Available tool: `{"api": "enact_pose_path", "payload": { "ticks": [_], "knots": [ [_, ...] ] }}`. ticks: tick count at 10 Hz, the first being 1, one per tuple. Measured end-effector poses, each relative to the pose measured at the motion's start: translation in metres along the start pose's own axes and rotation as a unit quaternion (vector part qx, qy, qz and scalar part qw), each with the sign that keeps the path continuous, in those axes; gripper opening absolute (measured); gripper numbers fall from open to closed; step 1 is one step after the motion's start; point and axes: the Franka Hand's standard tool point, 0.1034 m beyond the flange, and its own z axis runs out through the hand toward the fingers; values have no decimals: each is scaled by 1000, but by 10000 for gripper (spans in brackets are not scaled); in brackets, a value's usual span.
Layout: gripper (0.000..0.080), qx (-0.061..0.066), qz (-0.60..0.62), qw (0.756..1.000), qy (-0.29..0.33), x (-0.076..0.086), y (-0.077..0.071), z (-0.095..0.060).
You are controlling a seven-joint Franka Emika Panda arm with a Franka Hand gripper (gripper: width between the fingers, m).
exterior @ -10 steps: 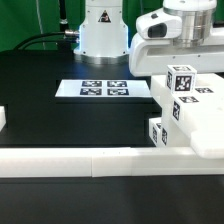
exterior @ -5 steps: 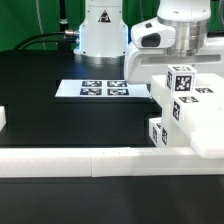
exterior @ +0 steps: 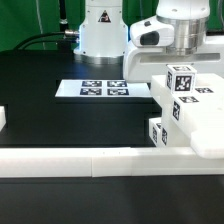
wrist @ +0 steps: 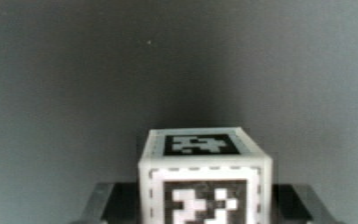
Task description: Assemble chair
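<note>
The chair's white parts stand at the exterior view's right: a square post [exterior: 181,82] with a marker tag on its face, chunky slabs [exterior: 203,112] beside it, and a lower tagged block [exterior: 158,132]. My gripper [exterior: 182,42] hangs just above and behind that post, and its fingertips are hidden there. In the wrist view my gripper [wrist: 201,208] has a dark finger pressed against each side of a white square post [wrist: 201,190]. That post carries one tag on its end and one on its face. Only dark table shows beyond it.
The marker board [exterior: 104,89] lies flat mid-table in front of the robot's base [exterior: 100,30]. A long low white rail [exterior: 70,160] runs along the front. A small white piece [exterior: 3,118] sits at the exterior view's left edge.
The arm has shifted toward the exterior view's left, bringing the gripper over the tagged post; most of that happened early, with little motion since. The standing chair parts have not moved.
</note>
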Motion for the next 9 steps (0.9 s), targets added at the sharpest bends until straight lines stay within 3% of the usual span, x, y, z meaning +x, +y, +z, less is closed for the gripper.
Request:
{"api": "enact_pose_path", "payload": {
  "ticks": [2,3,5,6,7,8,9],
  "knots": [
    [284,3,1,1000,1,3,0,-12],
    [284,9,1,1000,-5,3,-3,-27],
    [284,18,1,1000,-19,11,-19,-73],
    [284,19,8,1000,-21,23,-28,-98],
    [284,21,16,1000,-13,36,-35,-112],
    [284,23,13,999,-17,48,-41,-124],
    [284,23,14,1000,-11,50,-41,-121]
  ]
}}
